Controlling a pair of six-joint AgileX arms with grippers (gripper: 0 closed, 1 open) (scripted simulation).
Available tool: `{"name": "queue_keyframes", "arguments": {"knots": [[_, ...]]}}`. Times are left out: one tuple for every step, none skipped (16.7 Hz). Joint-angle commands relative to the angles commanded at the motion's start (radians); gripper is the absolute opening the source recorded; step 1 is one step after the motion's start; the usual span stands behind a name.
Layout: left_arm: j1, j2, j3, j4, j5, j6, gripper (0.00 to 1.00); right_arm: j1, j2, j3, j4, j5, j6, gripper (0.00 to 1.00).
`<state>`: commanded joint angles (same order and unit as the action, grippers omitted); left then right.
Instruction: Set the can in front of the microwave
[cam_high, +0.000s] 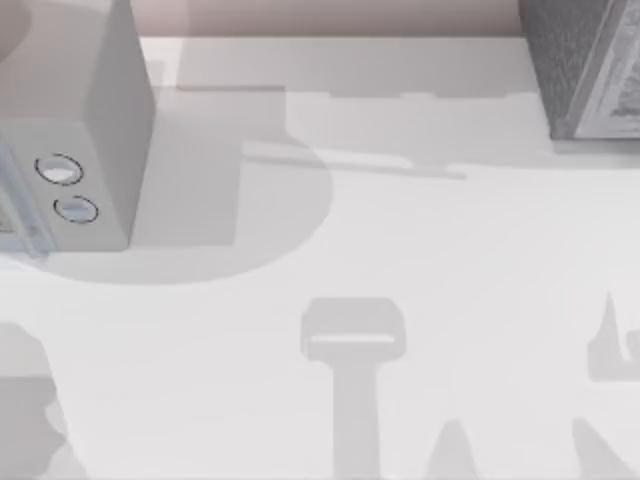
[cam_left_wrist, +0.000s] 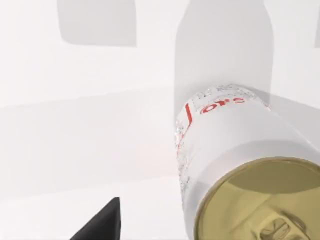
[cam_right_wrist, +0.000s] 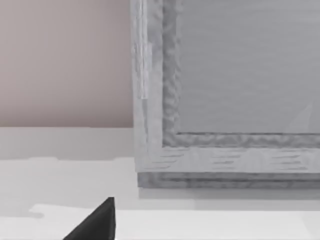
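White, gold-topped, red-labelled tin can (cam_left_wrist: 240, 165) beside the left gripper's black fingertip (cam_left_wrist: 102, 222), grip state indiscernible.

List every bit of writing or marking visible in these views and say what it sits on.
Can, left wrist view: red lettering on its white body, cut off and seen at an angle; not readable. Fine grey print beside it, too small.
Dark speckled box, top view: rows of print on its light side panel, too blurred to read.
Microwave: two ringed dials on the front panel, no legible marks.
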<state>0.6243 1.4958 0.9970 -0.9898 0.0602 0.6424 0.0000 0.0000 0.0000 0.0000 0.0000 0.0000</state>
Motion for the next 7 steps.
{"name": "queue_keyframes", "arguments": {"knots": [[0.0, -0.002, 0.013, -0.014, 0.0, 0.0, 1.0, 0.0, 0.0, 0.0, 0.0, 0.0, 0.0, 1.0], [0.0, -0.005, 0.034, -0.038, 0.001, 0.0, 1.0, 0.0, 0.0, 0.0, 0.0, 0.0, 0.0, 1.0], [0.0, -0.01, 0.058, -0.071, 0.001, 0.0, 1.0, 0.0, 0.0, 0.0, 0.0, 0.0, 0.0, 1.0], [0.0, -0.015, 0.083, -0.106, 0.001, -0.001, 1.0, 0.0, 0.0, 0.0, 0.0, 0.0, 0.0, 1.0], [-0.001, -0.022, 0.107, -0.135, 0.0, -0.002, 1.0, 0.0, 0.0, 0.0, 0.0, 0.0, 0.0, 1.0], [-0.002, -0.026, 0.124, -0.152, 0.0, -0.002, 1.0, 0.0, 0.0, 0.0, 0.0, 0.0, 0.0, 1.0], [-0.002, -0.028, 0.131, -0.159, 0.0, -0.003, 1.0, 0.0, 0.0, 0.0, 0.0, 0.0, 0.0, 1.0]]}}
